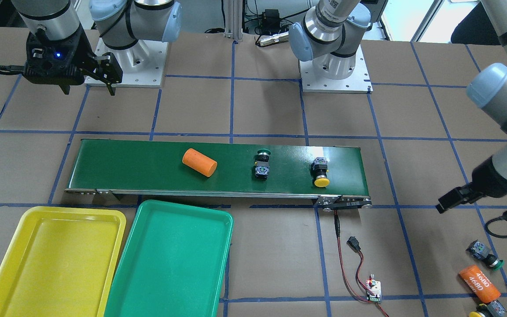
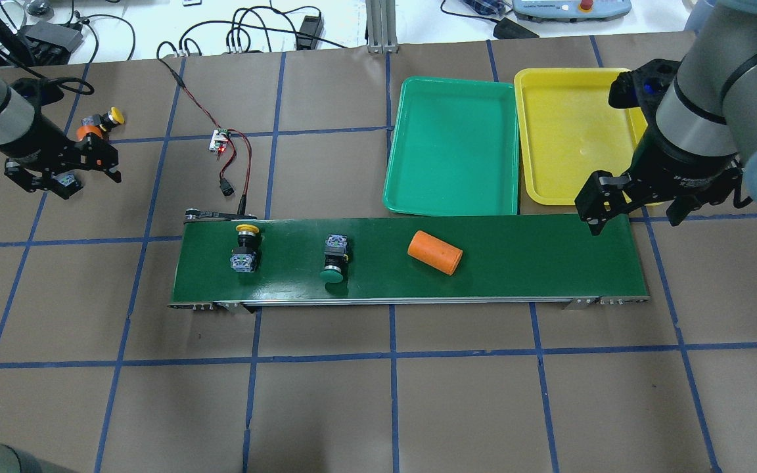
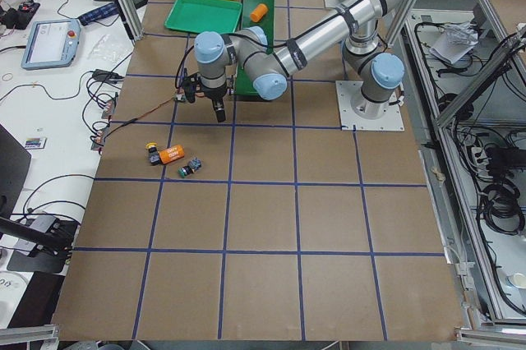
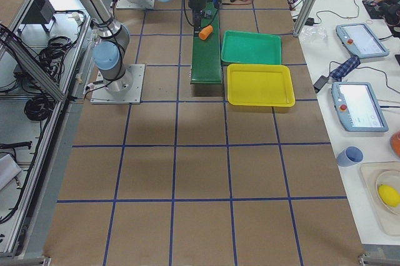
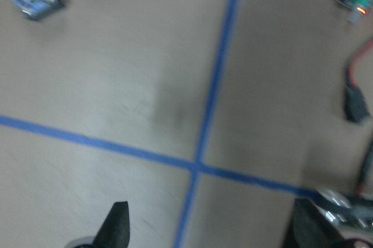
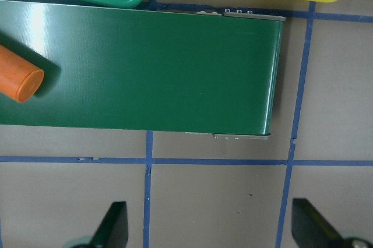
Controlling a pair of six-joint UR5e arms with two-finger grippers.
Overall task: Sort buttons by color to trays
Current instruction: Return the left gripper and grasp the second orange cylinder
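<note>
The right gripper (image 2: 635,223) hangs with its jaws wide apart and empty, pointing straight down over the conveyor belt (image 2: 536,263) at the end beside the yellow tray (image 2: 569,131). Its wrist view shows only bare belt below and the tip of an orange cylinder (image 2: 435,252) further along. The left gripper (image 2: 63,177) is likewise wide and empty, over bare bench between the belt's other end and the bench's left edge, its arm stretched far out from the base and the wrist turned down. Two buttons lie on their sides toward that end of the belt, each with its long axis across the belt. The yellow button (image 2: 246,246) is nearest the end, cap toward the tray-side edge, and the green button (image 2: 334,261) is next along, cap toward the robot-side edge. From the right jaws both lie down the belt's length, beyond the cylinder, the green one nearer; the left jaws are closer to the yellow one. A spare green button (image 1: 484,254) and a spare yellow button (image 1: 489,309) lie on the bench near its left edge, either side of a second orange cylinder (image 1: 479,281), near the left jaws. The green tray (image 2: 451,144) sits just beside the yellow tray along the belt's far edge. Both are bare, so no button looks sorted yet.
</note>
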